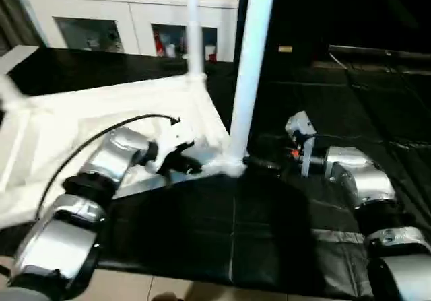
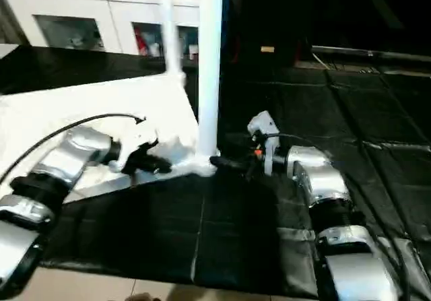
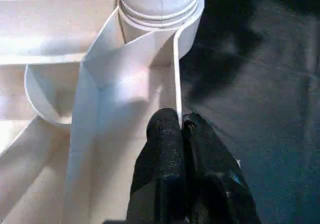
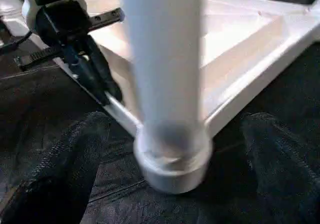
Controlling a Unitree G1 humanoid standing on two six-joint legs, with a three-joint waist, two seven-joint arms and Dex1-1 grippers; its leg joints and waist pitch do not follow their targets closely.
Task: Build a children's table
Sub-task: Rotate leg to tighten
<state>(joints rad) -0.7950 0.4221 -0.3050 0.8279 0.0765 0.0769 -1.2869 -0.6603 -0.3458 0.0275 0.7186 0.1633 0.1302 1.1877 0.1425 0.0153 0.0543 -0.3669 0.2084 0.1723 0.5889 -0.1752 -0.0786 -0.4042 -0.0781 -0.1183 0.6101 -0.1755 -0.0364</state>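
In the left eye view, the upturned table top (image 1: 101, 112) is seen on a black mat (image 1: 269, 233), two legs standing in corner sockets. In the left wrist view, the left claw (image 3: 181, 126) is seen pinching the top's rim, probably steadying it. In the right wrist view, the right claw (image 4: 172, 149) is spread around the near leg (image 4: 162, 58), untouched.

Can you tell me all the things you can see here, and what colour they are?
table top: one, white, upside down on the black mat
legs: two, white, upright in corner sockets, near leg, far leg
mat: one, black, under everything
cabinet: one, white, glass doors, behind
left gripper: black fingers pinching the table top's rim near the near leg
right gripper: black fingers open either side of the near leg's base
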